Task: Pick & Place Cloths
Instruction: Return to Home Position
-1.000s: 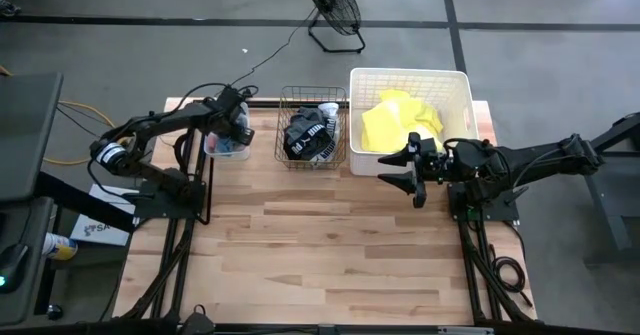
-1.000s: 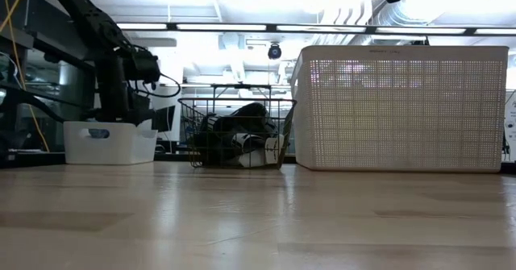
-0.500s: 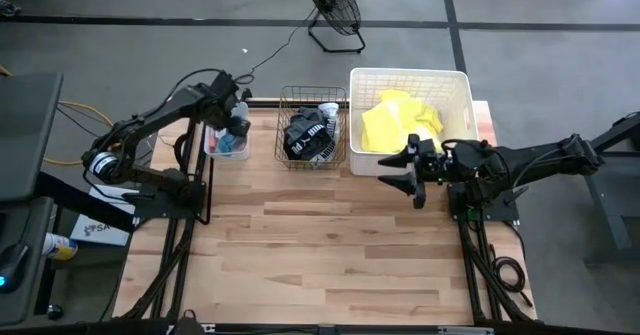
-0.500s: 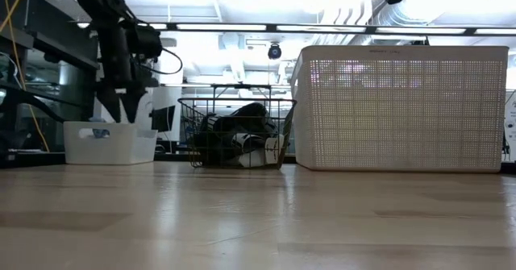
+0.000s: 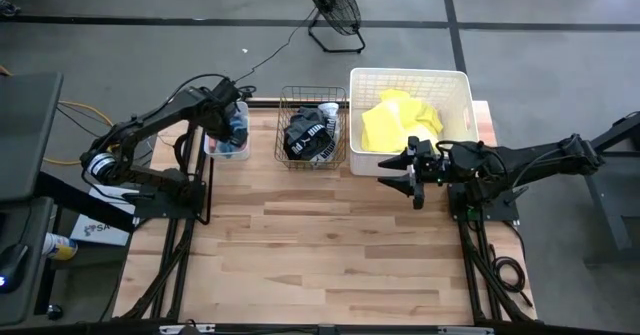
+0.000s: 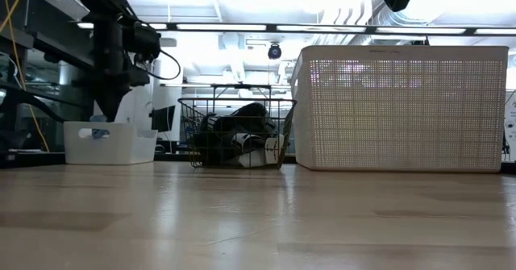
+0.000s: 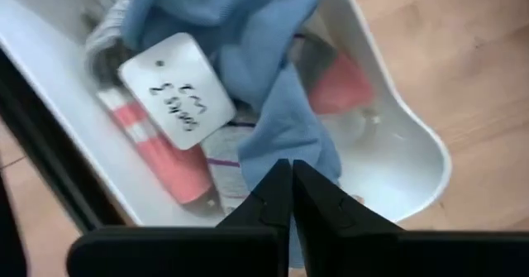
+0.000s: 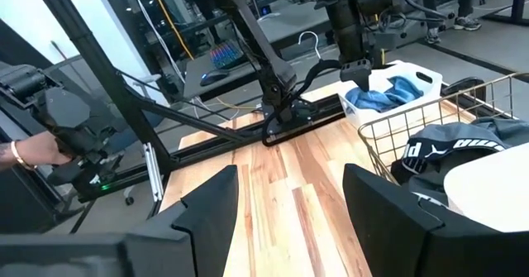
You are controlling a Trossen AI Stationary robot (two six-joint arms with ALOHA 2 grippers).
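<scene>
L gripper [image 7: 291, 176] above small white bin [image 5: 212, 147] left of wire basket [image 5: 313, 89], fingers pressed together, empty, blue sock [image 7: 273, 70] in that bin, neon-yellow cloth [image 5: 395, 123] in tub [image 5: 410, 72] right of basket, R gripper [image 5: 402, 180] right of basket, half open, holding nothing

blue sock [image 7: 269, 54], pink-red pieces [image 7: 165, 157], white tub [image 7: 417, 145]. black cloth [image 5: 308, 135], white print. neon-yellow cloth [image 5: 395, 123], white lattice bin [image 5: 410, 72].
</scene>
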